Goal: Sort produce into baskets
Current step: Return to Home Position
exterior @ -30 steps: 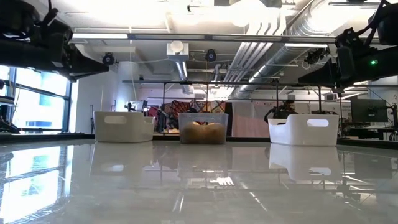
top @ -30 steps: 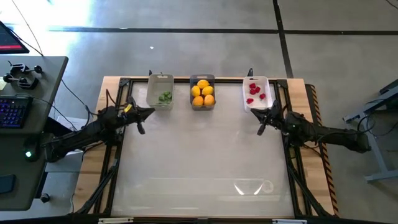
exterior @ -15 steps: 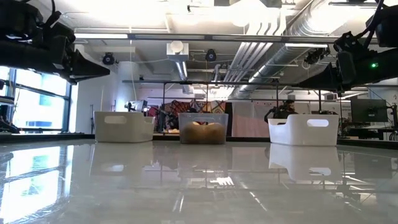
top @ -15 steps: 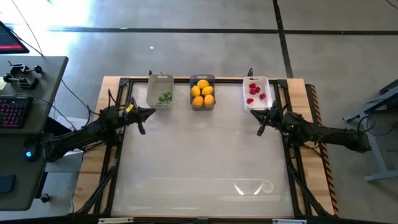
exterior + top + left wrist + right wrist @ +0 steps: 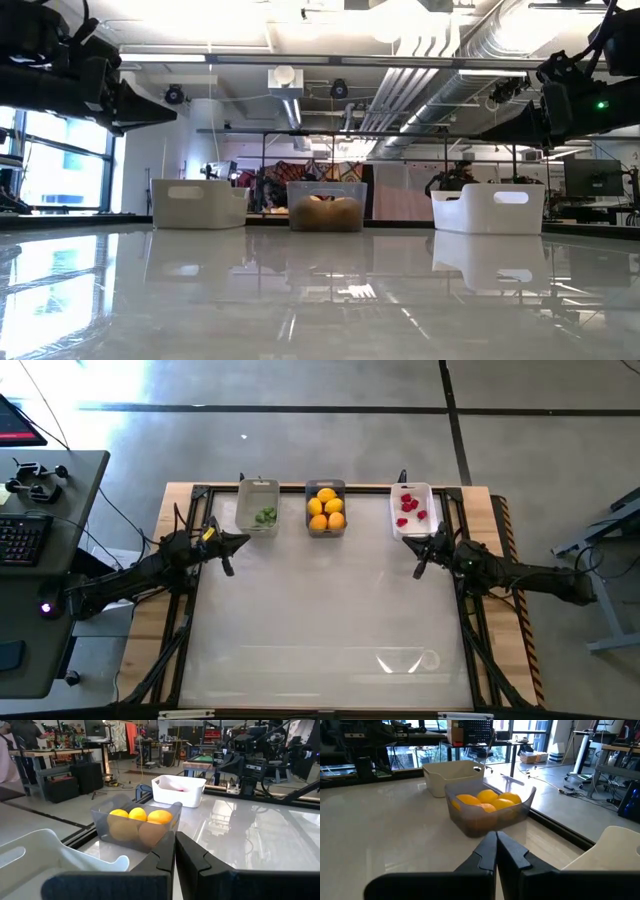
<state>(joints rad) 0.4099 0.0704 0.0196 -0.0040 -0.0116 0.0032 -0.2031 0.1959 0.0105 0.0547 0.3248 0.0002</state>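
Three baskets stand in a row at the table's far edge. The left, off-white basket (image 5: 258, 506) holds tiny green bits (image 5: 265, 516). The middle, grey translucent basket (image 5: 326, 508) holds lemons and orange fruits (image 5: 326, 510). The right, white basket (image 5: 412, 509) holds red berries (image 5: 409, 509). My left gripper (image 5: 229, 568) is shut and empty, above the table near the left basket. My right gripper (image 5: 419, 570) is shut and empty, near the right basket. The middle basket shows in both wrist views (image 5: 134, 826) (image 5: 489, 811).
The glossy white table top (image 5: 320, 620) stretches toward the near edge, with a light glare (image 5: 405, 660) at the near right. A desk with a keyboard (image 5: 20, 535) stands left of the table. Dark frame rails (image 5: 470, 630) run along the table's sides.
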